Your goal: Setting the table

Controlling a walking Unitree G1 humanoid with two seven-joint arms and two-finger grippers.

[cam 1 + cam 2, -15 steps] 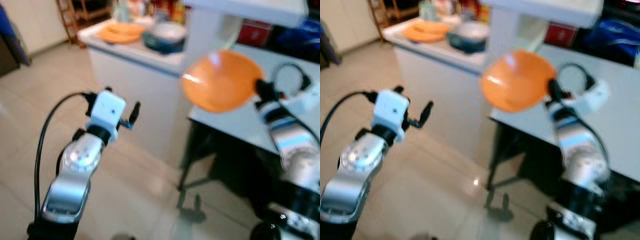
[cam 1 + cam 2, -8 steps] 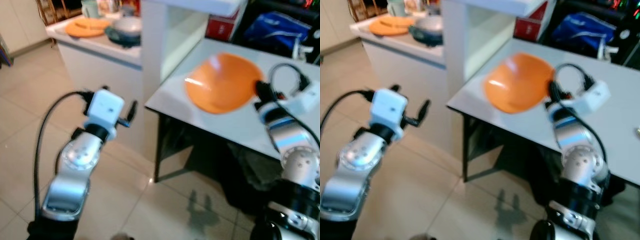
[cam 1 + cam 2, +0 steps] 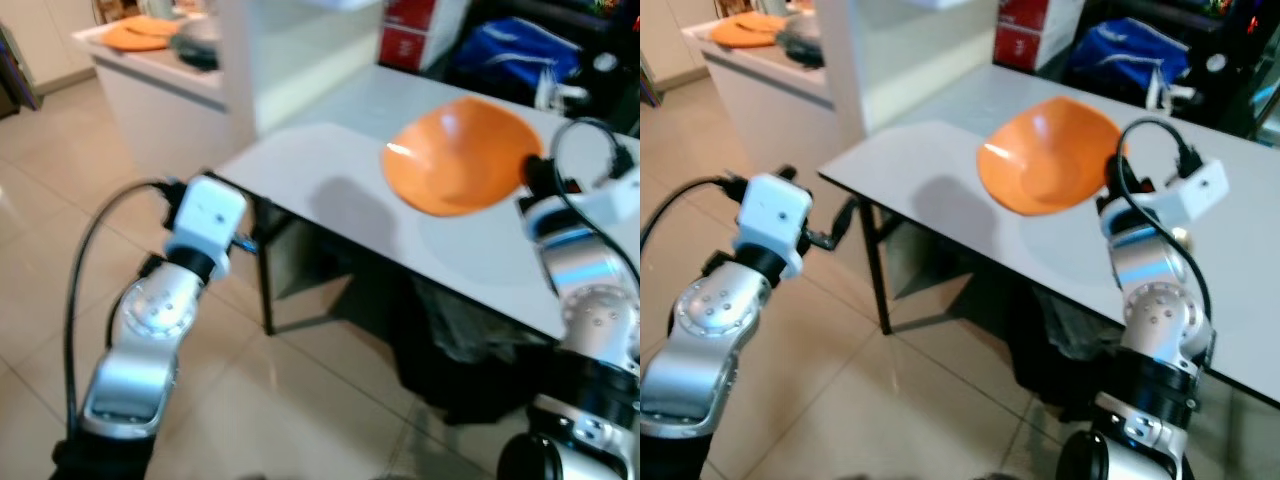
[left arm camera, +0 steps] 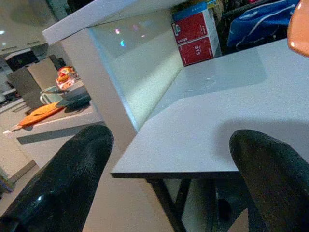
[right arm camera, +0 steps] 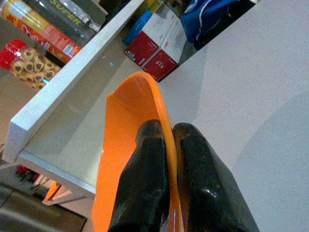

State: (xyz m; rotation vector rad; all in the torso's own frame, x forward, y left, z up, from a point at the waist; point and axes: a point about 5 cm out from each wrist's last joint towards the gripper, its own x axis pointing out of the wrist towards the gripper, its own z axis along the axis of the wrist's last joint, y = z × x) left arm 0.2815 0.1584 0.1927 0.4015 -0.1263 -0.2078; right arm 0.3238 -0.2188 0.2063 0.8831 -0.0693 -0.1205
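Robot arriving at the white table (image 3: 330, 190) with an orange bowl (image 3: 457, 155) in hand. The right gripper (image 5: 166, 145) pinches the bowl's rim, one black finger (image 5: 145, 179) inside and the other against the outer wall, closed down to the thickness of the rim; the bowl is carried tilted on edge above the tabletop, its shadow falling on the surface below, so it is judged not yet set down. The left gripper (image 4: 169, 169) is spread wide and holds nothing, poised near the table's front corner, with red boxes (image 4: 195, 36) visible beyond at the table's far end.

Compared with the frames half a second and one second ago, the whole scene has shifted across the head views: the counter (image 3: 150, 55) bearing an orange plate (image 3: 140, 32) has slid from the upper middle of the picture towards its upper left corner, and the table now spreads across the middle of the picture. This is read as the camera turning with the robot, not as things moving. The bowl has kept its place relative to the right arm, so the grip has held during the approach. What remains, in all likelihood, is lowering the bowl flat onto the table and releasing it
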